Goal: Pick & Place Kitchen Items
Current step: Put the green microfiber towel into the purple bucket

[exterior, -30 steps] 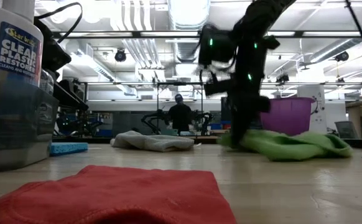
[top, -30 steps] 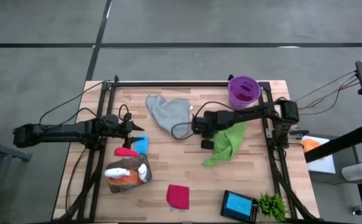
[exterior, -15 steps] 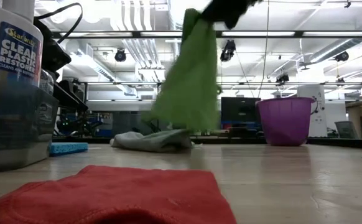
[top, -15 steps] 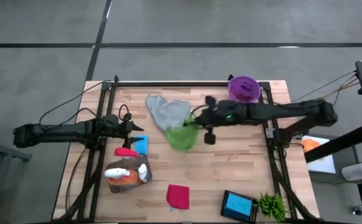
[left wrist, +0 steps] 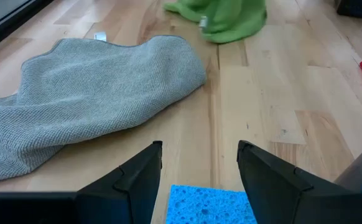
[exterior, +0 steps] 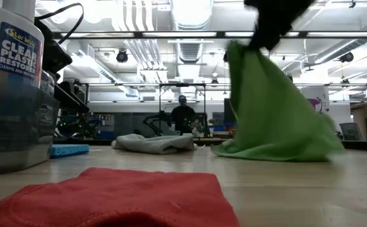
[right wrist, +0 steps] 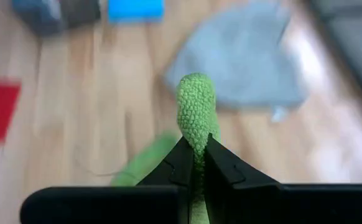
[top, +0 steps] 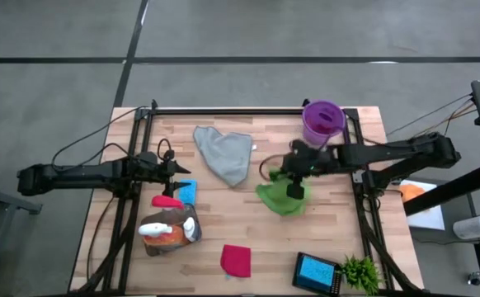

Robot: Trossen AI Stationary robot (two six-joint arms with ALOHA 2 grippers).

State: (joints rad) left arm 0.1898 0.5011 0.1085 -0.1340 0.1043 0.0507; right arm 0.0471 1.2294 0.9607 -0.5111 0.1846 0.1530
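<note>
A green cloth (top: 280, 200) hangs from my right gripper (top: 294, 186), which is shut on it right of the table's middle; in the low view the green cloth (exterior: 268, 113) drapes down to the table top. My left gripper (left wrist: 199, 163) stands open near the left edge, just above a blue sponge (left wrist: 209, 204) that lies flat on the table, touching nothing. A grey cloth (top: 223, 154) lies crumpled at the far middle. A red cloth (top: 237, 261) lies flat near the front edge. My right gripper pinches a bunched fold of the green cloth (right wrist: 196, 115) between its two fingers, which slant down from the table's right side. The fold sticks out past the fingertips (right wrist: 182, 160). The rest hangs below in a wide drape, and its lower edge (exterior: 278, 154) is down at the table top.
A purple bucket (top: 322, 122) stands at the far right. A holder with spray bottles (top: 167, 229) sits at the front left. A black tray with a blue sponge (top: 317, 271) and a small plant (top: 360, 272) are at the front right. A person (exterior: 183, 116) stands in the room beyond.
My right gripper has risen and tipped up, taking the green cloth from a flat heap on the table into a hanging drape. It swung toward the grey cloth, then back toward the table's right and near side.
</note>
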